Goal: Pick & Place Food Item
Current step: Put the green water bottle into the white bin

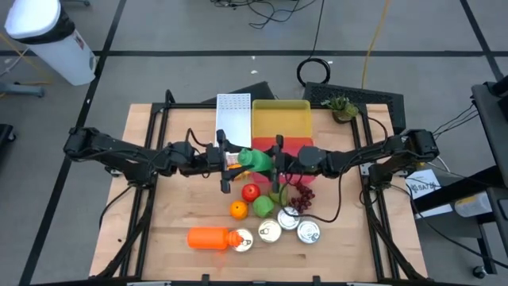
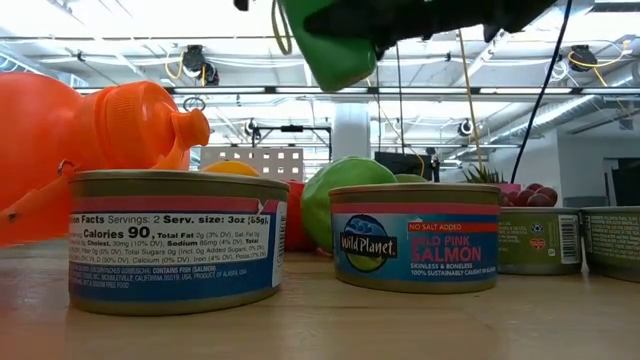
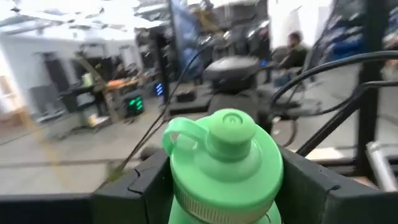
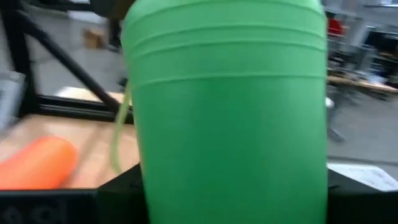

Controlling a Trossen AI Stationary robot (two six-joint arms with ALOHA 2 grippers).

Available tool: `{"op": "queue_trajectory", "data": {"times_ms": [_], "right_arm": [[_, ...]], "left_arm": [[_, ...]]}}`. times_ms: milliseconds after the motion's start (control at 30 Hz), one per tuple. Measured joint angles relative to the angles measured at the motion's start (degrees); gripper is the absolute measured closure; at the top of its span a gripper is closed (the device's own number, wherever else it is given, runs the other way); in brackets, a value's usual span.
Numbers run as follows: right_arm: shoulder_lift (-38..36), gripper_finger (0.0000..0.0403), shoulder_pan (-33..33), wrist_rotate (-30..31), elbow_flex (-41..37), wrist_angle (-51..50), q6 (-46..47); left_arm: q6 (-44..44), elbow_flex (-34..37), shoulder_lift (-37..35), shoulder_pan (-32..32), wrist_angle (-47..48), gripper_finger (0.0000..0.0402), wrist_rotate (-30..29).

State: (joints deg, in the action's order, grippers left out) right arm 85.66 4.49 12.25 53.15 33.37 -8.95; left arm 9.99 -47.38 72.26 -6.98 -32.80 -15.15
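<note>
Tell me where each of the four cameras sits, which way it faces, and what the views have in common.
High view: overhead, facing down at a slant; both arms meet mid-table at the green bottle.
Low view: table height, facing level past the cans; the bottle and dark arm parts hang at the top.
Left wrist view: on the left arm, facing the bottle's cap between its dark fingers.
Right wrist view: on the right arm, facing the bottle's body.
Shared: all four show the green bottle.

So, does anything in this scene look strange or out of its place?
No. The green bottle is in the air above the table, lying sideways, with the left gripper at its cap end and the right gripper at its base. The orange bottle lies on its side near the cans.
</note>
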Motion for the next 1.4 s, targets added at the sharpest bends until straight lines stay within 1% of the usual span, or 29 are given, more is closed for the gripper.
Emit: {"op": "queue_trajectory", "data": {"times_ms": [67, 133, 267, 300, 333, 400, 467, 533, 600, 700, 767, 833, 900, 1033, 1133, 1200, 1300, 1400], "right_arm": [[-1.8, 0.0167, 0.0, 3.3, 0.0, -2.4, -1.9], [-3.7, 0.0144, 0.2, 5.4, 0.2, -4.2, -3.8], [-7.9, 0.0104, 0.6, 6.8, 0.1, -8.6, -2.9], [-8.9, 0.0096, 0.8, 5.8, 0.0, -10.8, -2.2], [-9.5, 0.0090, 0.9, 5.6, -0.3, -12.2, -1.5], [-10.4, 0.0079, 1.2, 4.5, -0.2, -13.4, -0.3], [-11.5, 0.0072, 1.0, 5.0, -0.8, -13.3, -0.2], [-11.4, 0.0068, 0.8, 5.7, -1.6, -10.7, -0.3], [-11.2, 0.0067, 0.9, 5.5, -2.8, -9.5, -0.6], [-11.1, 0.0067, 0.9, 5.1, -3.1, -6.9, -0.8], [-11.0, 0.0067, 0.4, 5.4, -3.0, -6.1, -0.8], [-10.8, 0.0067, 0.4, 5.6, -3.1, -6.5, -0.8], [-10.8, 0.0067, 0.2, 5.4, -3.2, -6.2, -0.8], [-10.9, 0.0067, 0.0, 5.5, -3.1, -6.4, -0.8], [-10.8, 0.0067, 0.0, 5.5, -3.1, -6.9, -1.2], [-10.9, 0.0067, 0.0, 5.4, -3.1, -6.8, -1.3], [-10.8, 0.0067, -0.2, 5.4, -3.1, -7.1, -1.4], [-10.9, 0.0067, -0.3, 5.4, -3.1, -7.1, -1.4]], "left_arm": [[0.0, 0.0, -2.1, 0.2, 2.7, 0.0178, -3.0], [0.4, 0.0, -5.3, 0.5, 6.1, 0.0178, -5.4], [1.1, 0.0, -11.4, 1.8, 11.7, 0.0178, -8.2], [2.4, 0.0, -12.9, 2.5, 12.2, 0.0178, -12.6], [2.4, -0.1, -14.5, 3.0, 12.8, 0.0178, -13.9], [2.6, -0.2, -17.2, 3.9, 13.9, 0.0178, -19.5], [2.8, -0.2, -18.4, 4.7, 16.2, 0.0178, -21.4], [2.7, -0.2, -19.4, 7.0, 19.0, 0.0178, -23.4], [0.0, -0.1, -19.0, 10.2, 21.0, 0.0178, -24.6], [-4.8, -1.6, -17.6, 15.5, 24.0, 0.0178, -22.6], [-7.1, -3.1, -15.1, 19.7, 27.6, 0.0178, -21.0], [-9.7, -4.7, -11.9, 23.7, 30.9, 0.0178, -17.3], [-11.7, -6.6, -8.5, 27.9, 33.6, 0.0178, -12.3], [-15.9, -9.1, -1.8, 34.8, 37.9, 0.0178, -6.3], [-18.0, -9.6, 2.7, 38.2, 37.0, 0.0178, -1.4], [-18.6, -10.1, 5.5, 40.1, 34.4, 0.0178, 1.1], [-20.1, -10.2, 9.5, 41.8, 31.5, 0.0178, 3.3], [-20.2, -10.2, 12.8, 42.2, 28.5, 0.0178, 3.8]]}}
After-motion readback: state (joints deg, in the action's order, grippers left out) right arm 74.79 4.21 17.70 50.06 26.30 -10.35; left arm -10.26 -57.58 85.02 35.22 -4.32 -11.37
